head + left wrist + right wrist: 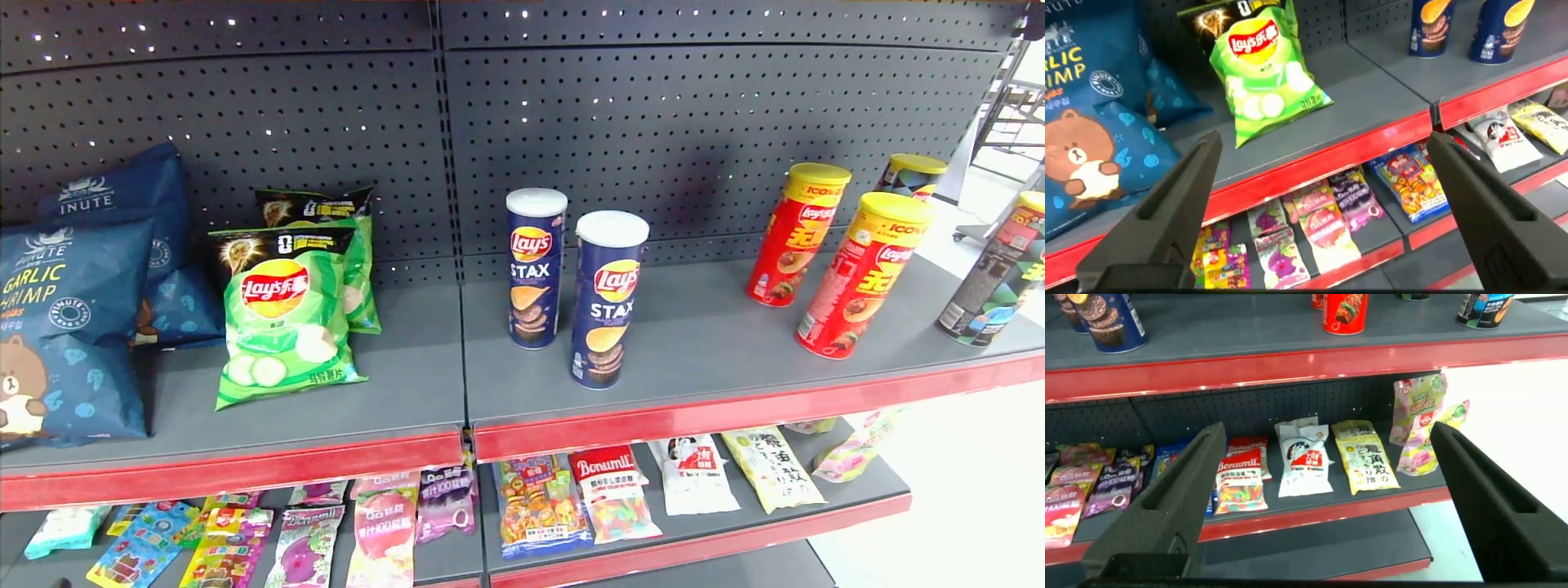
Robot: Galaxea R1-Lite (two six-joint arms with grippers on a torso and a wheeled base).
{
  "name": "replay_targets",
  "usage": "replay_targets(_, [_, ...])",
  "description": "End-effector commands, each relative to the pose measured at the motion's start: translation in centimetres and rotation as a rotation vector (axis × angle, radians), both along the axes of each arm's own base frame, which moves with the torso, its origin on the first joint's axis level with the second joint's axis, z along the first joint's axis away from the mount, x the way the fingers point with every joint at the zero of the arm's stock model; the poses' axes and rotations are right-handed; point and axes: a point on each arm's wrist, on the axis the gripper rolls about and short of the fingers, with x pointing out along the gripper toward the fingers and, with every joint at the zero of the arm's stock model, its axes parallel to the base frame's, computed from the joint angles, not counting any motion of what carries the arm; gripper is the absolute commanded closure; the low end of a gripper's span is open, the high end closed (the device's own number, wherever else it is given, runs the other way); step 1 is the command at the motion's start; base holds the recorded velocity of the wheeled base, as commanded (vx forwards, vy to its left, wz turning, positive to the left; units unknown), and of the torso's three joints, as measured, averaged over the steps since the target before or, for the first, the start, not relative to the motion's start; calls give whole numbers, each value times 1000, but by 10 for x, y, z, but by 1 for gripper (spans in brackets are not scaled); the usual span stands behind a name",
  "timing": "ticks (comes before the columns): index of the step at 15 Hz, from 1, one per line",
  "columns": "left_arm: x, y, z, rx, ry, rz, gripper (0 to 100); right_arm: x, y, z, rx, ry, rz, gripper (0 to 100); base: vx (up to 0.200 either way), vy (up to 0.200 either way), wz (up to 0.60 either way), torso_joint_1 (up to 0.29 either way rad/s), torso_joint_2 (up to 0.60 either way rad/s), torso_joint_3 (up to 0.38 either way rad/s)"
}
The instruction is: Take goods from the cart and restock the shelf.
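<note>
My left gripper (1323, 143) is wide open and holds nothing. Its two dark fingers (1167, 216) stand far apart. Past their tips a green chip bag (1261, 73) leans back on the top board of the shelf (1372, 90). A blue bear bag (1094, 155) sits just beside the chip bag, past one finger. Between the two fingers I see the red edge of the board. Under that edge, candy packs (1323, 220) lie flat on the lower board. My right gripper (1328, 429) is wide open too, and it also holds nothing. Between its fingers (1167, 510) a red-topped pack (1241, 478), a white pack (1305, 457) and a yellow pack (1365, 456) lie side by side on the lower board. Pink packs (1421, 425) sit near one fingertip, at the end of that board. The top board runs past both tips, well apart from them. From the head camera I see a second green bag (326, 220) right behind the first. Two blue cans (606, 298) stand up near the middle of the top board, close but not touching. Two red cans (861, 278) with yellow lids stand farther to my right. Two dark cans (992, 278) stand past the red ones, at the end of the board. All these goods are on the shelf, none in my grippers.
</note>
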Motion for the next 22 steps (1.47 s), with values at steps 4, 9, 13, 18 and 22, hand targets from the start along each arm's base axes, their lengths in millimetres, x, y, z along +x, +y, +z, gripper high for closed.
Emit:
replay_targets(4, [-2,0,-2,0,-10,1,0,0,0,0,3,-3,0,0,0,0,0,0,0,0])
replay_targets(9, [-6,-1,-6,1,-22,1,0,0,0,0,2,-1,0,0,0,0,600,1,2,0])
replay_targets(13, [-6,-1,-6,0,-25,1,0,0,0,0,5,-1,0,0,0,0,150,4,1,3])
replay_targets(18, [-17,-2,-27,1,-28,29,0,35,2,129,118,24,82,0,0,0,0,0,0,0])
replay_targets(22, [-21,-1,-55,-1,19,92,0,106,16,166,-14,90,273,0,0,0,0,0,0,0])
